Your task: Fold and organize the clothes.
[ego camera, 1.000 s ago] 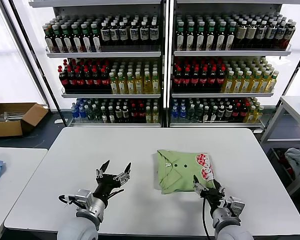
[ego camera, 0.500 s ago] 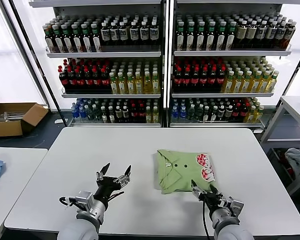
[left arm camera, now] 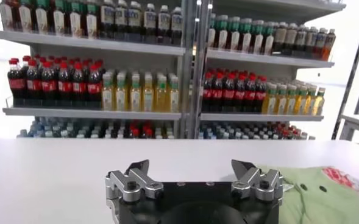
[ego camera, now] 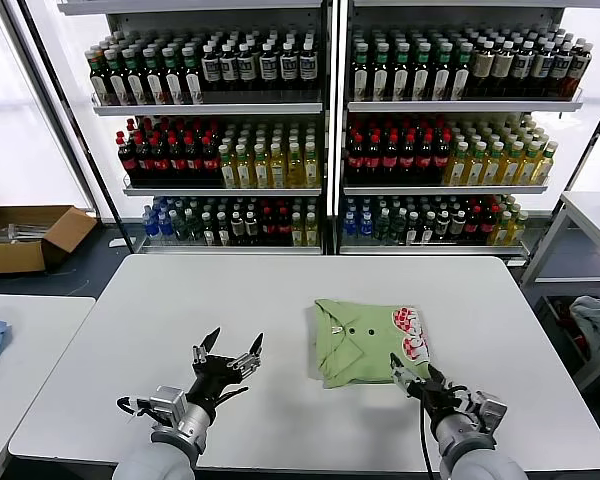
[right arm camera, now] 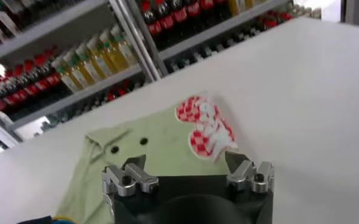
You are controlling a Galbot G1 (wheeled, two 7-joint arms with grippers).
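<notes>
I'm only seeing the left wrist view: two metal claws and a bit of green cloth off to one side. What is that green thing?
Observer: A light green polo shirt, folded into a compact rectangle, collar facing the left arm.
Operator: Is the other arm anywhere near it?
Observer: Yes. The right gripper sits at the shirt's near edge, fingers spread open, holding nothing.
Operator: Anything printed on the shirt?
Observer: A red-and-white checked print; the right wrist view shows it whole, beside two placket buttons.
Operator: And my claws, where are they?
Observer: The left gripper is open above the bare white table, well apart from the shirt.
</notes>
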